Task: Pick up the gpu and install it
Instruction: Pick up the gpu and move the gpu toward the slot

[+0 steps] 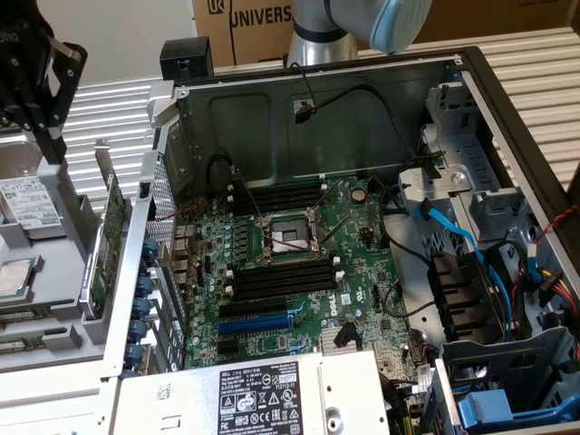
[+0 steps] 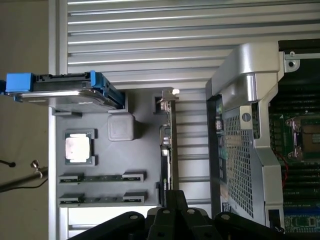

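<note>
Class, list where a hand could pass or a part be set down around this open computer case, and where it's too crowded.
Free: the ribbed table beyond the grey tray and the case corner. Narrow: the strip between the gpu and the case wall. Crowded: the cables at the exterior view's right, inside the case.

The gpu [image 2: 167, 150] is a green lacquered board with a silvery metal bracket. Its tray [image 2: 145, 107] looks like matt grey plastic. The gripper [image 2: 172, 200] is matt black. The table [image 2: 150, 30] is ribbed silvery metal with a dull sheen. The case [image 1: 272, 118] is matt grey sheet metal, perforated at one wall. The motherboard [image 1: 362, 263] is glossy green. The cpu [image 2: 78, 148] lid is smooth pale metal. The box [image 1: 245, 18] is brown cardboard.
</note>
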Motion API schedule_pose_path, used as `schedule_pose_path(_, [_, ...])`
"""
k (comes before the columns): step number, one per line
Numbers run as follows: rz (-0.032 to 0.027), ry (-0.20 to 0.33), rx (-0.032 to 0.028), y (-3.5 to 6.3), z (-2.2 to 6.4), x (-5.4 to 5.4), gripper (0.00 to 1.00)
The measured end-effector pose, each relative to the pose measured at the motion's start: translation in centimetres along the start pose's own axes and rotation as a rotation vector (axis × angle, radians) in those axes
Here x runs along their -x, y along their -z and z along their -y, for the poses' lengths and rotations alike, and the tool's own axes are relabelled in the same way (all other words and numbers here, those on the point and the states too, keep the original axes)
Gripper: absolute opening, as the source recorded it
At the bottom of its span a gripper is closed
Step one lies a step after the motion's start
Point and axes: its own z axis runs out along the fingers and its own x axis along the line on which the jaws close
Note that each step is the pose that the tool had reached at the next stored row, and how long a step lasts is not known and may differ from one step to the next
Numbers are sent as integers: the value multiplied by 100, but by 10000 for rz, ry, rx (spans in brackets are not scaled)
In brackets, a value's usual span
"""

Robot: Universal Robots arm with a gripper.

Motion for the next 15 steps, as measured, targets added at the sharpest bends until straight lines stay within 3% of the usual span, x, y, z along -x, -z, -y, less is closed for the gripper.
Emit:
schedule_pose_path(10, [-35, 15, -2, -9, -1, -1, 11])
schedule_pose_path(15, [-36, 16, -2, -10, 0, -1, 24])
